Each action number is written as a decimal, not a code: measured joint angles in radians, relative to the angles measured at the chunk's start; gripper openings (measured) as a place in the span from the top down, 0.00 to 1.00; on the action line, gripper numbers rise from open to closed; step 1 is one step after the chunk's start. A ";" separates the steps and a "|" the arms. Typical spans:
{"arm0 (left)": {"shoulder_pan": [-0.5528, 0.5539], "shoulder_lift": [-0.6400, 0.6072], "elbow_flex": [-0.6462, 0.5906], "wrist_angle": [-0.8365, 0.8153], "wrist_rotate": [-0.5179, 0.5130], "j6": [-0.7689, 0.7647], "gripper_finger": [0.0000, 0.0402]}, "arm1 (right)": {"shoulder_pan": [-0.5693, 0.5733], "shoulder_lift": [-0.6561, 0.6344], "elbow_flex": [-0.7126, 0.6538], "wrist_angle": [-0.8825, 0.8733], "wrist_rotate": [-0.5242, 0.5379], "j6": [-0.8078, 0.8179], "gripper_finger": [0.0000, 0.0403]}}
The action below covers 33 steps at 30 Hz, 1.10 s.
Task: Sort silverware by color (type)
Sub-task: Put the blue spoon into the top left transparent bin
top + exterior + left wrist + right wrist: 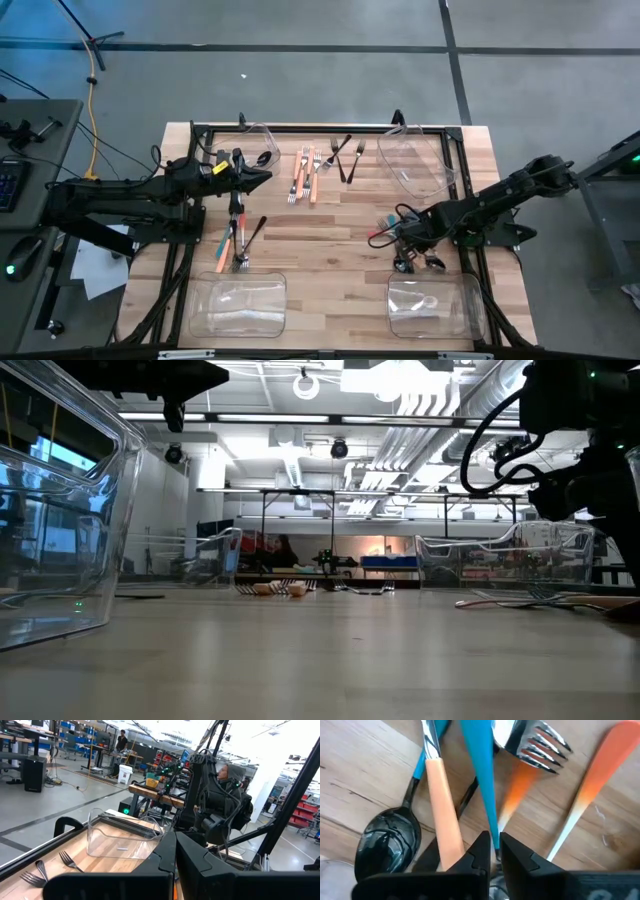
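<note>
The right gripper point(492, 851), lower right of the counter point(330, 240), pinches a teal handle point(477, 775), whose length runs straight away from the fingertips. The left gripper point(262, 178) waits closed and empty, upper left.

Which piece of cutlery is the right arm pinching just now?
Find the right gripper, low over the pile beside the near-right clear bin. Its jaws pinch the teal handle, the one between the peach and orange handles, not the black spoon's.
</note>
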 joint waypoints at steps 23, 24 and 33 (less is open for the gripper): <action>0.000 0.000 0.000 0.000 0.000 0.000 1.00 | 0.000 0.000 -0.001 0.095 0.049 -0.106 0.70; 0.000 0.000 0.000 0.000 0.000 0.000 1.00 | 0.000 0.000 -0.001 0.085 0.049 -0.106 0.70; 0.000 0.000 0.000 0.000 0.000 0.000 1.00 | 0.000 0.001 -0.001 0.055 0.049 -0.133 0.73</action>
